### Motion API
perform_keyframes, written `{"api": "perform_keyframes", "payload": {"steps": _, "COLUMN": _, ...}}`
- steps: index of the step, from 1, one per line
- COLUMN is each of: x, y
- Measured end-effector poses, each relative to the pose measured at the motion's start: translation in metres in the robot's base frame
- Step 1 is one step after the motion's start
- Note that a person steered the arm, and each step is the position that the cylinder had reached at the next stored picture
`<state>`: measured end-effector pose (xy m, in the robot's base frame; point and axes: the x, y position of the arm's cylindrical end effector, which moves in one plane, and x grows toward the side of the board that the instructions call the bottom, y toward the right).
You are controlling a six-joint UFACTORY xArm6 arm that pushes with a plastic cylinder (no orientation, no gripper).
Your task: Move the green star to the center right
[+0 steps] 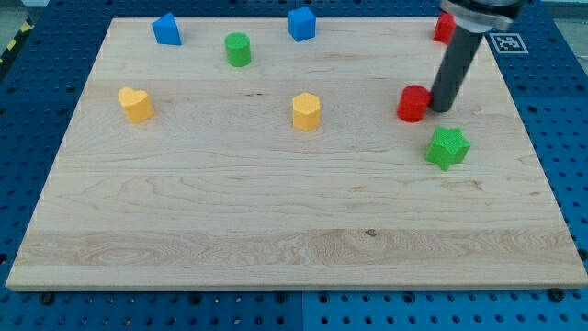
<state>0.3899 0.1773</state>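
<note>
The green star [447, 147] lies on the wooden board [276, 211] at the view's right, a little above mid-height. My tip [444, 108] stands just behind the star, with a small gap to it. The tip is right beside a red block [413, 104], on that block's right side, touching or nearly touching it. The dark rod rises from the tip toward the view's top right.
A second red block [443, 28] sits at the top right, partly hidden by the rod. A yellow block [306, 111] is near the centre, a yellow heart [136, 104] at left, a green cylinder [238, 49] and two blue blocks [166, 29] [301, 23] along the top.
</note>
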Motion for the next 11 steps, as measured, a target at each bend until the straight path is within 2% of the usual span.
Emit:
{"api": "perform_keyframes", "payload": {"steps": 2, "x": 0.024, "y": -0.037}}
{"api": "perform_keyframes", "payload": {"steps": 3, "x": 0.083, "y": -0.037}}
{"api": "perform_keyframes", "payload": {"steps": 4, "x": 0.101, "y": -0.037}}
{"api": "perform_keyframes", "payload": {"steps": 6, "x": 0.104, "y": -0.016}}
{"api": "perform_keyframes", "payload": {"steps": 11, "x": 0.057, "y": 0.025}}
